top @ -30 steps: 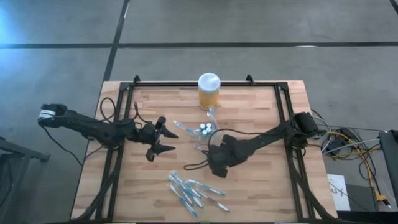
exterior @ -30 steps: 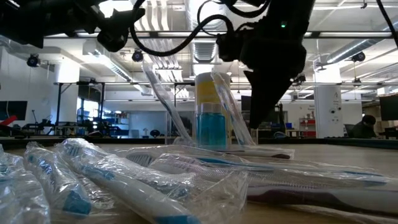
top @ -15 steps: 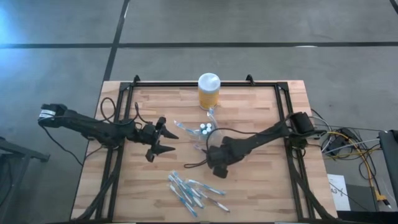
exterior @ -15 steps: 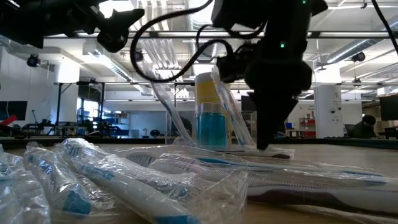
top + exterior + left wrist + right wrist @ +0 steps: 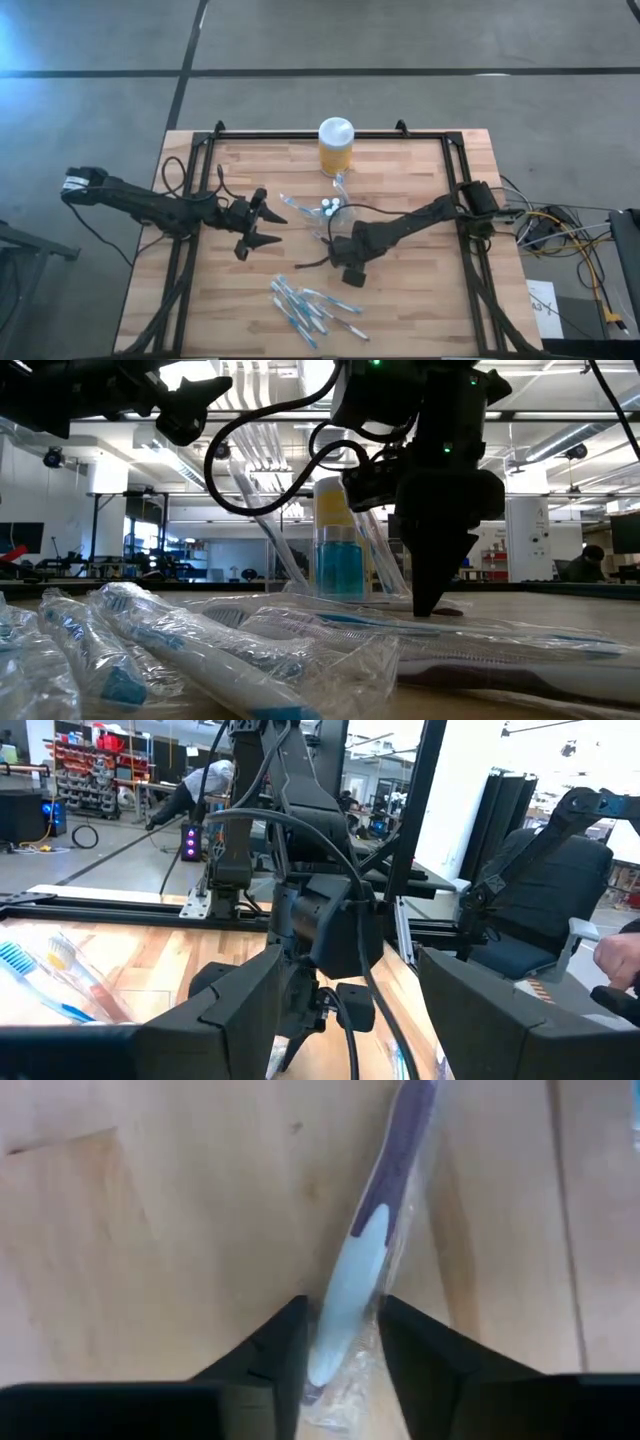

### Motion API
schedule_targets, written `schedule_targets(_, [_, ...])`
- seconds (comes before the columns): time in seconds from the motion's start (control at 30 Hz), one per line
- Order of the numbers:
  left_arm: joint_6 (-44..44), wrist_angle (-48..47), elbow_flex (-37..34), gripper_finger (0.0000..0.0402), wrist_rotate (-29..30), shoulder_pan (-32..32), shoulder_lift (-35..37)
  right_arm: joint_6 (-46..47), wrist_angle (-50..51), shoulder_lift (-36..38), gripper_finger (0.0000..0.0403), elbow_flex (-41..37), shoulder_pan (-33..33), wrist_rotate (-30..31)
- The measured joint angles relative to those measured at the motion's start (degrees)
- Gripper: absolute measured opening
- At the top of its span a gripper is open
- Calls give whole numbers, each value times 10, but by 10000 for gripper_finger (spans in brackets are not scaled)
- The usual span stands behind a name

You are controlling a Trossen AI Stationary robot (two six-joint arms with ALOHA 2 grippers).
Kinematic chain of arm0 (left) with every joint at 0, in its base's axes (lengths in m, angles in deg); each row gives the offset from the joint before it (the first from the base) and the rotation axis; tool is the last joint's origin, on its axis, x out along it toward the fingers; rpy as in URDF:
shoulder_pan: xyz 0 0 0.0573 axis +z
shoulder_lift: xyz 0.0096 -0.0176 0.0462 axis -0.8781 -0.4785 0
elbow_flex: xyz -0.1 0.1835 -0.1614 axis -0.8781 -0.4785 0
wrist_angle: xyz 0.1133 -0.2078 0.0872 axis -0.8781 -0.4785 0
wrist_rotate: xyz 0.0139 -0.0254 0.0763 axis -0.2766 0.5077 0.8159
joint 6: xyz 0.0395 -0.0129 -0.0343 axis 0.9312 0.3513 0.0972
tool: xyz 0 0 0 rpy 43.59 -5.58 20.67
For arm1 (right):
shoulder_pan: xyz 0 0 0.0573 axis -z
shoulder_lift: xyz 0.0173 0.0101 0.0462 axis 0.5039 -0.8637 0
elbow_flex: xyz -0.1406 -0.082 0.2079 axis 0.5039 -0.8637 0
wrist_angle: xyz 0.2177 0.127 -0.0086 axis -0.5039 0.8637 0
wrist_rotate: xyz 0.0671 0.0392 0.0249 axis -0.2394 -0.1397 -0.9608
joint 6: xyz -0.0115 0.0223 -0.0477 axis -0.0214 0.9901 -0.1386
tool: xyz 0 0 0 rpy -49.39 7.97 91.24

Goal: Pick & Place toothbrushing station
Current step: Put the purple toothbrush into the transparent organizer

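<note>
The clear toothbrushing station (image 5: 329, 213) stands on the wood near the table's middle, with toothbrushes leaning out of it; in the low view (image 5: 335, 565) it stands in front of the yellow jar. My right gripper (image 5: 344, 1304) is open and points down at the table just near of the station (image 5: 341, 250). Its fingers stand on either side of a wrapped purple-and-white toothbrush (image 5: 388, 1185) that lies flat on the wood. My left gripper (image 5: 266, 223) is open and empty, left of the station. My right gripper comes from above, pointing down, with one finger (image 5: 285, 1342) on each side of the toothbrush's white handle part (image 5: 345, 1295) and across it. The clear wrapper reaches both fingers; whether they touch it, I cannot tell. The toothbrush lies flat on the table.
A yellow jar with a white lid (image 5: 336, 146) stands at the table's far edge. A heap of several wrapped toothbrushes (image 5: 310, 308) lies near the front edge and fills the low view's foreground (image 5: 180, 650). Black frame rails (image 5: 190, 200) run along the table's sides.
My right gripper has gone down to the table top, beside the station, and now stands over the wrapped toothbrush. My left gripper has kept still.
</note>
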Motion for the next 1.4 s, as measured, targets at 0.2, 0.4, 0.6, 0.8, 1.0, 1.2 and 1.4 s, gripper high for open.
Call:
schedule_targets(0.2, [0,-5,0,236,0,0,0,-2,-2,-1,36,-1,-1,-15])
schedule_targets(0.4, [0,-5,0,236,-1,0,0,-2,-2,-1,20,-1,-3,-14])
schedule_targets(0.6, [0,-4,0,236,-1,0,0,-2,5,35,20,-5,-16,-10])
schedule_targets(0.8, [9,-4,5,236,-1,0,0,3,-9,124,19,-6,-49,65])
schedule_targets(1.0, [32,-4,10,236,-1,0,0,-25,-78,213,19,-14,-90,187])
schedule_targets(1.2, [29,1,10,237,51,0,-2,-128,-259,262,19,-65,-108,253])
schedule_targets(1.4, [29,33,11,249,67,0,-11,-237,-472,255,19,-131,-88,259])
